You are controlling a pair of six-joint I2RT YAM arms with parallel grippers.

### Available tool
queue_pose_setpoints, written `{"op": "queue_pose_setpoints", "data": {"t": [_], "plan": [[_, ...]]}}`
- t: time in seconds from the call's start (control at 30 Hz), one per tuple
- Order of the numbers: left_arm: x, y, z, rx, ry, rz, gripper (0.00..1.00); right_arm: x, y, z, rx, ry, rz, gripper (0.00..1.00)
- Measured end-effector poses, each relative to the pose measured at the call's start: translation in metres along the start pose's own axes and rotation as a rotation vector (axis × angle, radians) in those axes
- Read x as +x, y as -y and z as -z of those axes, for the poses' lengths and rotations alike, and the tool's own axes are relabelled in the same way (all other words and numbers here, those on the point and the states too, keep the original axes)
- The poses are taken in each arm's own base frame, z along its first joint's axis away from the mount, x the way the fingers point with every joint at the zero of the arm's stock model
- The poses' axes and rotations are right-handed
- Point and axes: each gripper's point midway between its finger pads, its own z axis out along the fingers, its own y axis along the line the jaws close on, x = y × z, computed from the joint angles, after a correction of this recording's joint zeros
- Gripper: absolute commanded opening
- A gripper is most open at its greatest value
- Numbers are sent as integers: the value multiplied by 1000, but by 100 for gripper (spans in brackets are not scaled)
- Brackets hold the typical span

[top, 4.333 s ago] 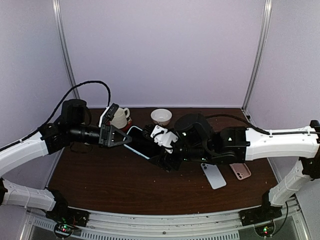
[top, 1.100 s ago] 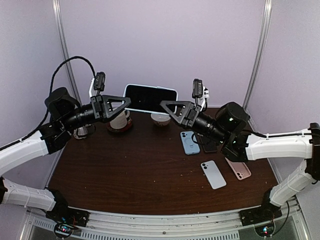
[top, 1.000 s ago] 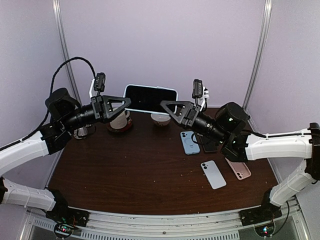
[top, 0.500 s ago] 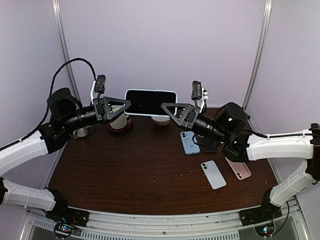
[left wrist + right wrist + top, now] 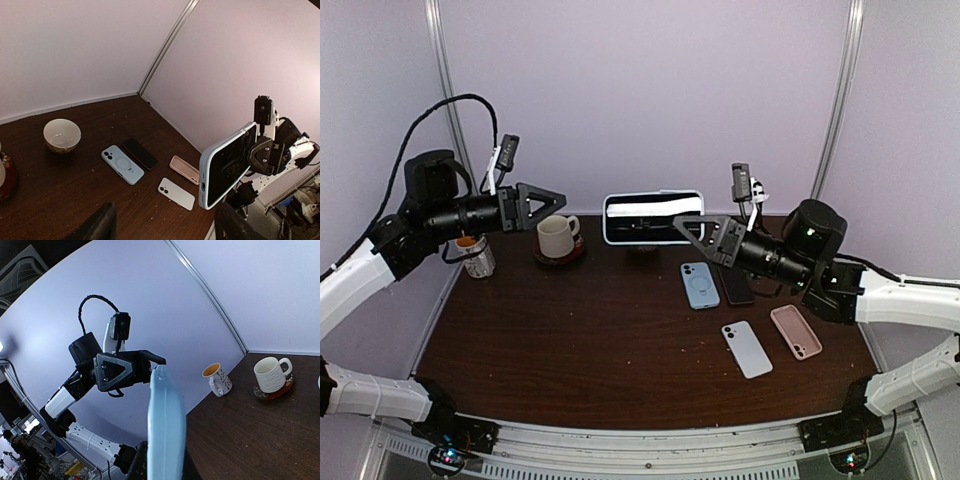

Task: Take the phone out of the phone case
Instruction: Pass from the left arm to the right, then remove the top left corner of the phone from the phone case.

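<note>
1. Grips the phone (image 5: 653, 218) at its right end, right gripper (image 5: 682, 224) clamped on it.
2. Holds it in mid-air over the far side of the table (image 5: 570, 340), landscape, on edge.
3. Shows a dark screen rimmed by a pale blue case (image 5: 167, 410).
4. Has the left gripper (image 5: 558, 200) spread apart, well to the left, around nothing.

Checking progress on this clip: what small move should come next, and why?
Probably move the left claw onto the free end of the phone: that claw stands open and apart, while the right claw holds it aloft with the blue case on.
</note>
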Motion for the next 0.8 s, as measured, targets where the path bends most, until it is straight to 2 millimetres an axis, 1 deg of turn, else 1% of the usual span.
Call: {"op": "queue_pose_setpoints", "data": {"t": [0.07, 0.13, 0.17, 0.33, 0.43, 0.53, 0.67, 0.8], "plan": [[-1, -1, 3, -29, -16, -53, 78, -2, 5, 4, 18, -10, 25, 0], [-2, -3, 7, -60, -34, -111, 92, -1, 12, 7, 43, -26, 55, 0], [-3, -4, 8, -75, -42, -146, 97, 0, 14, 8, 52, -33, 66, 0], [-6, -8, 11, -117, -68, -293, 97, 11, 28, 17, 114, -105, 166, 0], [-2, -14, 7, -124, -103, -376, 98, 18, 34, 22, 142, -145, 231, 0], [6, -22, 1, -130, -144, -448, 98, 24, 39, 28, 155, -170, 327, 0], [11, -29, -6, -130, -162, -517, 97, 35, 45, 39, 154, -198, 454, 0], [18, -41, -23, -115, -189, -553, 96, 51, 58, 50, 163, -237, 595, 0]]}}
